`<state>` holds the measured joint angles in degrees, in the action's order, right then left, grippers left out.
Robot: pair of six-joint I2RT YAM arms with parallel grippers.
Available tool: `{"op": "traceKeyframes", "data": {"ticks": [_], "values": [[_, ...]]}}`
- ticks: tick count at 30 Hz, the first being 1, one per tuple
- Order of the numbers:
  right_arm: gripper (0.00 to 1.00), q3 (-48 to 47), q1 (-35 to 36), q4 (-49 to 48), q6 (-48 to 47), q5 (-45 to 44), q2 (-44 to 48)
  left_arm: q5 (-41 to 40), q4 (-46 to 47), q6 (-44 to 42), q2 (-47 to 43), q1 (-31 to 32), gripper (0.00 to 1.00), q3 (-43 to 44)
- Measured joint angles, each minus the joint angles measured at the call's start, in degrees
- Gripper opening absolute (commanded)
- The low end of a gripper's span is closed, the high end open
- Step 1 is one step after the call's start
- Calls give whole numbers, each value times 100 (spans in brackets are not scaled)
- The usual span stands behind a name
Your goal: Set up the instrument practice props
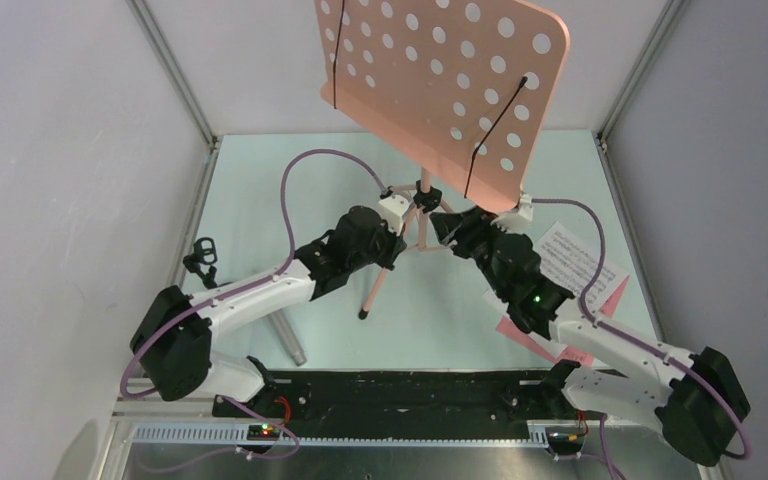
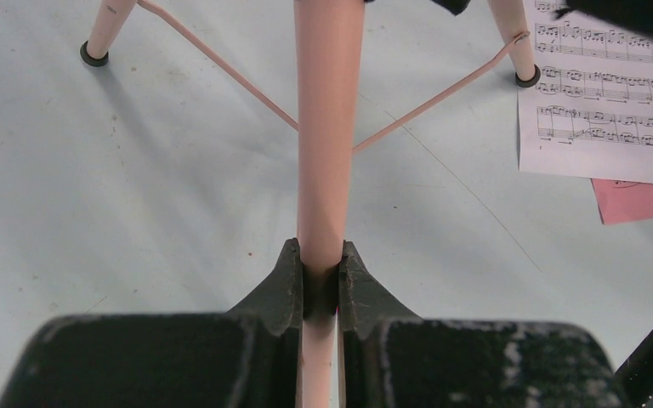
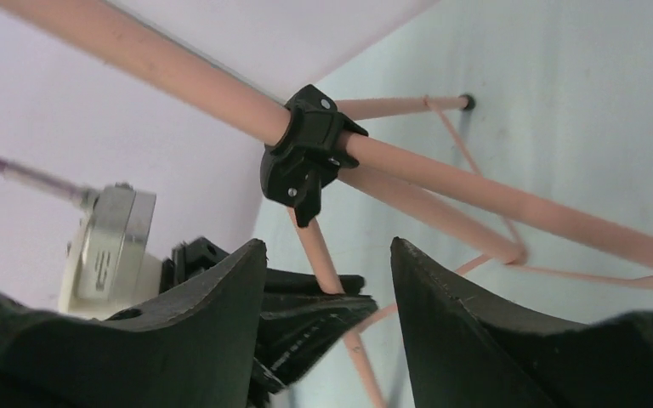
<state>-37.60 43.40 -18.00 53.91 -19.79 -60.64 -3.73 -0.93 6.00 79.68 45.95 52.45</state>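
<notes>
Top external view: a salmon-pink tripod music stand with a perforated desk (image 1: 440, 90) stands mid-table between the two arms. Its pole is upright, and the desk is tilted with its holed face toward the near edge and its long side running left to right. White and pink sheet-music pages (image 1: 580, 258) lie flat at the right, partly under the right arm, with one tripod foot just beside the white page. A small black round-based mic stand (image 1: 200, 258) sits by the left wall, and a grey handheld microphone (image 1: 288, 343) lies near the left arm. The left gripper (image 2: 321, 276) clamps one tripod leg. The right gripper (image 3: 327, 280) has its fingers spread, clear of the black collar clamp (image 3: 306, 153).
</notes>
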Motion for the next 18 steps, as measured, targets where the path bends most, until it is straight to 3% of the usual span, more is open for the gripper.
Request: {"op": "traceKeyframes", "data": {"ticks": [4,10,18], "values": [[49,599,129,-697,-1593,-240,428,2,-52,0,15,0,0,37],[51,1556,225,-2116,-4715,-221,341,24,-92,0,20,0,0,57],[59,1453,302,-3589,-8378,315,-103,20,-92,-2,20,0,0,57]]}}
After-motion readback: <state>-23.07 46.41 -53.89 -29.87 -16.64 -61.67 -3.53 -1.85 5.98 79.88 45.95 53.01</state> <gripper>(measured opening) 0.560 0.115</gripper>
